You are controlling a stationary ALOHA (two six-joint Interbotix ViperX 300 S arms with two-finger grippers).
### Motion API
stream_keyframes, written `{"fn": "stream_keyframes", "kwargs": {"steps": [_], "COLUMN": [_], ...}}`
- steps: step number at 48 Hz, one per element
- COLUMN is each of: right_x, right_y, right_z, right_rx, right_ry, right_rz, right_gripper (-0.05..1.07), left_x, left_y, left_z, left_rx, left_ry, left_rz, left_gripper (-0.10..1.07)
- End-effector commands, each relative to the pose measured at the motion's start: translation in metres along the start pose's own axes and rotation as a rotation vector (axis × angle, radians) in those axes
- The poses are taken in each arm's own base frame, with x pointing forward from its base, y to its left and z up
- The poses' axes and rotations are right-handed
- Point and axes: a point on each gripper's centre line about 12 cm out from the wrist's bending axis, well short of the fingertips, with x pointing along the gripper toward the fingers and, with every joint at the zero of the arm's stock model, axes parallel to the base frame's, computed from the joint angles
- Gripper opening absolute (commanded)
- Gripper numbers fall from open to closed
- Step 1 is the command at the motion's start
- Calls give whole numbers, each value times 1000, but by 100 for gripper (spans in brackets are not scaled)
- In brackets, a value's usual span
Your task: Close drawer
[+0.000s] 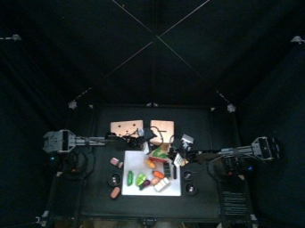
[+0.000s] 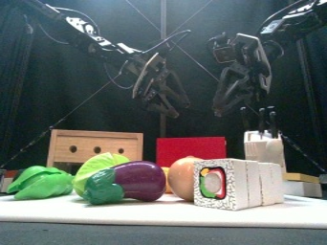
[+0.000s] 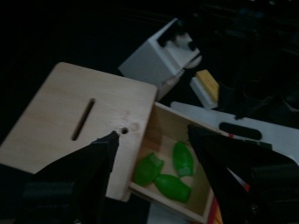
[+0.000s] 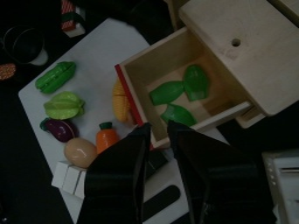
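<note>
A wooden box (image 4: 251, 44) has its drawer (image 4: 176, 87) pulled out, with green leaves lying inside. The drawer has a red front (image 2: 192, 151), which stands in front of the box (image 2: 96, 148) in the front view. My right gripper (image 4: 159, 129) hovers above the drawer's front edge with its jaws slightly apart and empty. My left gripper (image 3: 156, 138) is open and empty, above the seam between the box top (image 3: 76, 122) and the drawer (image 3: 170, 171). Both grippers hang above the box in the front view, the left (image 2: 160, 91) and the right (image 2: 236, 86).
A white cutting board (image 4: 100, 52) lies in front of the drawer with toy vegetables: an eggplant (image 2: 134, 180), lettuce (image 2: 38, 182), an egg (image 2: 185, 174) and a sushi block (image 2: 236, 184). A white knife block (image 2: 265, 148) stands at the right.
</note>
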Motion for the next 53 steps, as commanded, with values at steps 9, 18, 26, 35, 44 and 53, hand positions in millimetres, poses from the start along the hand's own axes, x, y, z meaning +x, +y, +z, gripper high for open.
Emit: {"fn": "stream_keyframes", "kwargs": {"steps": [9, 18, 26, 35, 44, 53], "right_x": [-8, -2, 8, 17, 26, 46], "right_y": [13, 17, 23, 37, 50, 56], "right_z": [5, -3, -4, -4, -5, -11], "right_rx": [-13, -32, -51, -75, -89, -106], "right_ry": [-22, 4, 21, 35, 51, 85], "right_rz": [43, 41, 40, 52, 64, 42], "right_gripper": [66, 65, 59, 46, 37, 31], "left_x": [-11, 5, 36, 61, 65, 67], "left_y": [42, 92, 121, 132, 137, 140], "left_z": [39, 44, 40, 34, 25, 13], "left_rx": [-63, -181, -272, -314, -363, -407], "left_ry": [-115, -147, -159, -139, -87, -17], "left_rz": [65, 128, 143, 160, 207, 258], "left_gripper": [97, 96, 87, 60, 38, 36]}}
